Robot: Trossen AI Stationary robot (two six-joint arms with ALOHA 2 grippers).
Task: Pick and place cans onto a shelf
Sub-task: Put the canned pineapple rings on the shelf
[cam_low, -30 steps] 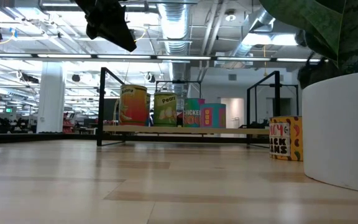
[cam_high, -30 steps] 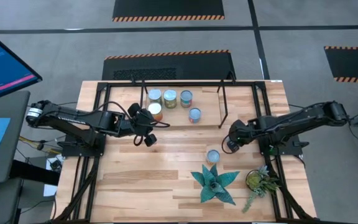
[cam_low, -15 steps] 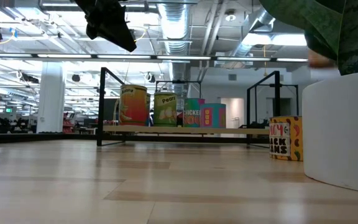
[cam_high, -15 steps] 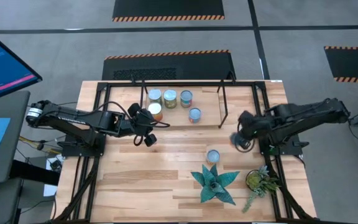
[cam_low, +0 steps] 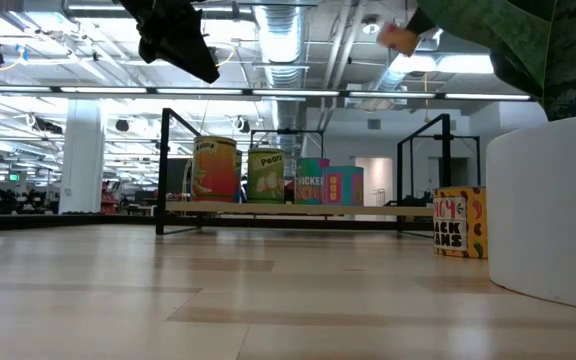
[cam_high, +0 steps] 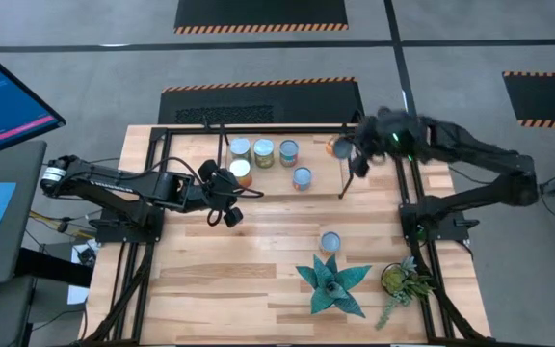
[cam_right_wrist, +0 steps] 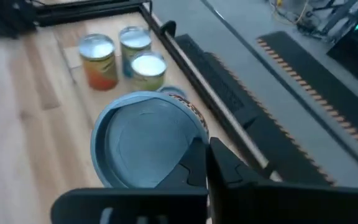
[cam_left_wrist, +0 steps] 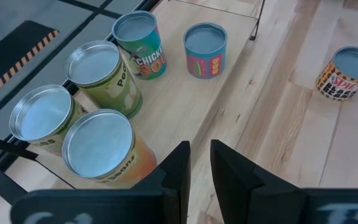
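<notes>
Five cans stand on the shelf [cam_high: 316, 183]: an orange-labelled can [cam_high: 241, 173] at the front left, behind it a row of a pale can [cam_high: 240, 148], a green pears can [cam_high: 263, 151] and a chicken soup can [cam_high: 288, 150], and a pink-and-blue can [cam_high: 302, 177] a little apart to their right. A black beans can [cam_high: 330, 243] stands on the wooden table [cam_high: 220, 280] in front of the shelf, just behind the blue-green potted plant [cam_high: 332, 286]. A seventh can [cam_right_wrist: 145, 140], orange at the side, is clamped in the right gripper [cam_high: 348, 151], which hangs raised above the shelf's right end. The left gripper [cam_high: 227, 214] hovers over the table just in front of the orange-labelled can, its fingers [cam_left_wrist: 178, 174] close together with a narrow gap and nothing between them. A second small plant [cam_high: 400, 281] sits near the table's front right corner
</notes>
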